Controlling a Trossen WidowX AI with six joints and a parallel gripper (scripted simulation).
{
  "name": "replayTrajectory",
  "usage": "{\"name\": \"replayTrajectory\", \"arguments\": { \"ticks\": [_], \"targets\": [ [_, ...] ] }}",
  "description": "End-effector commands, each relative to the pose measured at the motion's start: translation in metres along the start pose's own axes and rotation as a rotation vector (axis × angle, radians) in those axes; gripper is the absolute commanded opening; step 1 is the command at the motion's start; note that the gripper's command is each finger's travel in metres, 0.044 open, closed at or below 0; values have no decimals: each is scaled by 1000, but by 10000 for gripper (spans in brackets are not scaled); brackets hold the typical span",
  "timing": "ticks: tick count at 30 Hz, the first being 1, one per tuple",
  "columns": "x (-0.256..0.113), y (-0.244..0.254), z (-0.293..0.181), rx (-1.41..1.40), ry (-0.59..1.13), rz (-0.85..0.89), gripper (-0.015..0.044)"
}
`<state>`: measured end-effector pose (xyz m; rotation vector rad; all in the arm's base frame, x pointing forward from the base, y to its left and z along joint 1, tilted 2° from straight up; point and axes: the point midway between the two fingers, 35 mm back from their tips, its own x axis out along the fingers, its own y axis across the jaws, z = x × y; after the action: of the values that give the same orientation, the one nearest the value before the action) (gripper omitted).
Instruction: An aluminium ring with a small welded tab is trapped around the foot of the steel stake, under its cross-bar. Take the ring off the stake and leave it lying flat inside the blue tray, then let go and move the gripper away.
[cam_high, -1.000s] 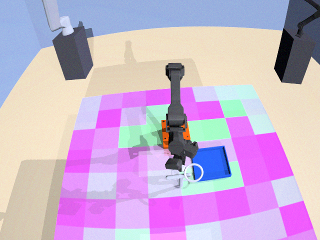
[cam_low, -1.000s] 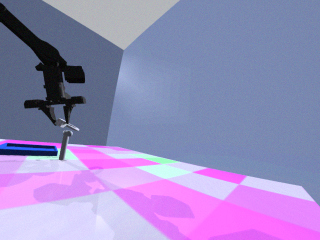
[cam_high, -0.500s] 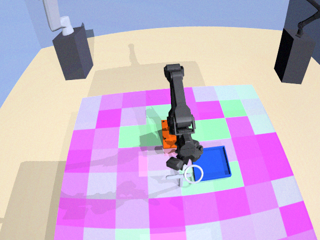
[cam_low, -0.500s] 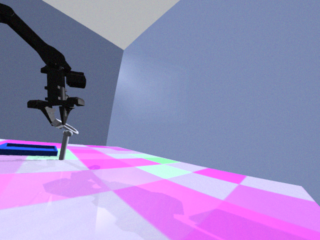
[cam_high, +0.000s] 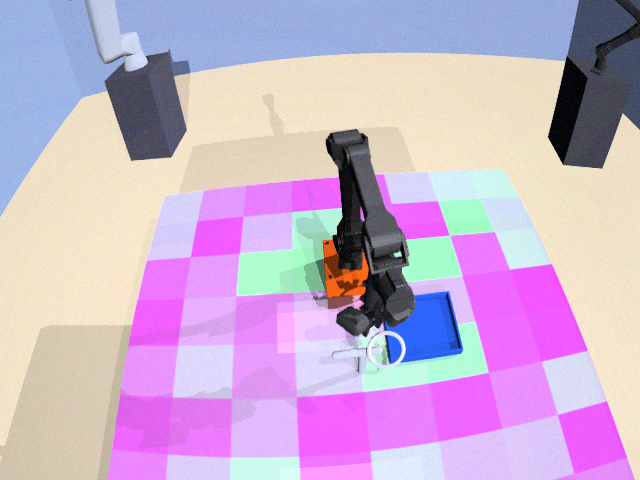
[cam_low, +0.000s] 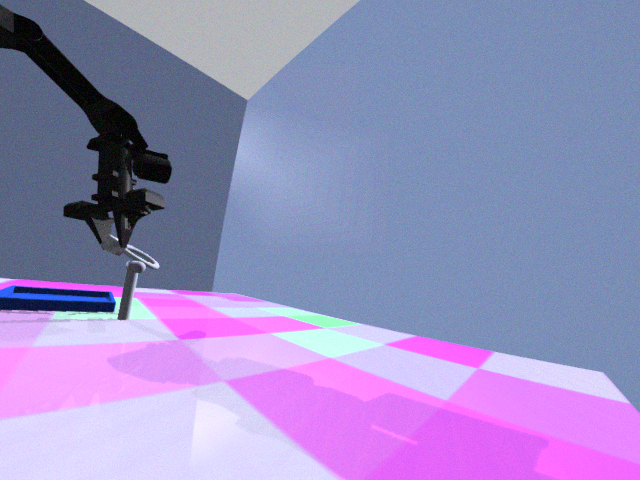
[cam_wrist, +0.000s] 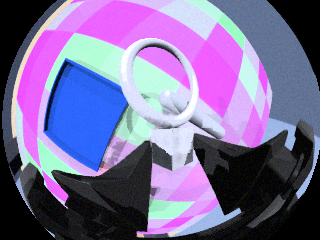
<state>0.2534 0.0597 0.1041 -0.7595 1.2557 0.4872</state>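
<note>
Closest, a big bench of pink, purple, grey and green squares. Well in from the edges, a steel stake, upright, with a cross-bar on top. Up in the air by that bar — the ring, off the stake, tipped, and not in the tray. Too hard to tell if touching the bar.

Next to the stake, on the side of the bench's right edge in the top view, a flat blue tray.

Above, a black pincer, pinching the ring's pale tab — squeezed tight.

Farther back, an orange base under the arm. Past the bench's far left corner, a white arm on a dark block; past the far right corner, a thin black arm on another.
</note>
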Motion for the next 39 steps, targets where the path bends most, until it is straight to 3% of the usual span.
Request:
{"name": "replayTrajectory", "arguments": {
  "ticks": [1,21,39],
  "targets": [
    [3,7,-6,63,76,-10,0],
    [-9,20,-2,302,203,-190,0],
    [-25,29,8,487,203,-414,0]
  ]
}}
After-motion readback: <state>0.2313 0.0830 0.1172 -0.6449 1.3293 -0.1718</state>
